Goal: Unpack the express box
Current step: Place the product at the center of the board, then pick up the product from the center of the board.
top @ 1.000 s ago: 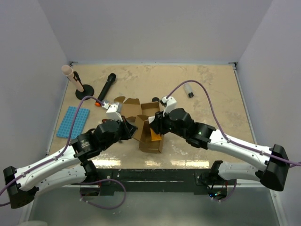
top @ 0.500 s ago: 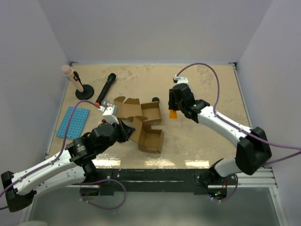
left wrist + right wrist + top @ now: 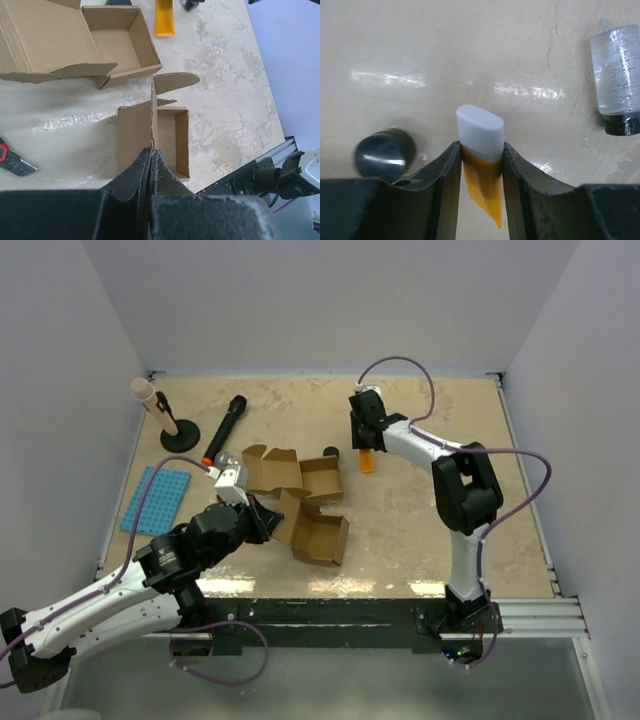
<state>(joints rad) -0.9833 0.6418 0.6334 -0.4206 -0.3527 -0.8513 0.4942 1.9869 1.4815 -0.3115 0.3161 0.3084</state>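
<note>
**Cardboard flap and orange tube, each pinched**

The marbled beige table bore a larger cardboard box at its middle, lid laid open; just nearer sat a small cardboard box, its corrugated flap nipped between the left gripper's pressed-together fingers; beyond both, the right gripper pinched a flat orange tube with an oval white cap; nearby lay a clear cylindrical bottle and a dark round cap.

Blue baseplate; clear bottle
</note>
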